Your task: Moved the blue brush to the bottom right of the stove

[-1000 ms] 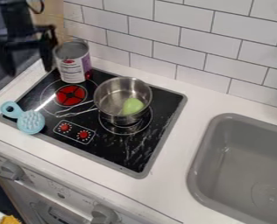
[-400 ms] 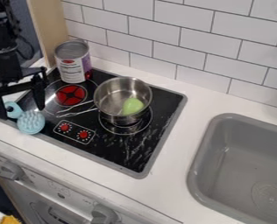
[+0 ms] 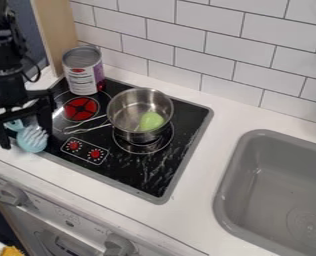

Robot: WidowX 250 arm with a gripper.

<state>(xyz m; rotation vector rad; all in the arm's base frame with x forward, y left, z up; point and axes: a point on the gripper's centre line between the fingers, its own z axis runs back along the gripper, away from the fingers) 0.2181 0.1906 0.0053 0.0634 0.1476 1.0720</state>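
One can (image 3: 84, 75), one pot (image 3: 126, 111) near the blue brush (image 3: 32, 141), end effector (image 3: 25, 140) agape over it

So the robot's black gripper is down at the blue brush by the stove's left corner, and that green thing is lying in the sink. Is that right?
Not quite: the camera view shows the green object inside the metal saucepan. The gripper is indeed down at the blue brush, by the left corner of the stove.
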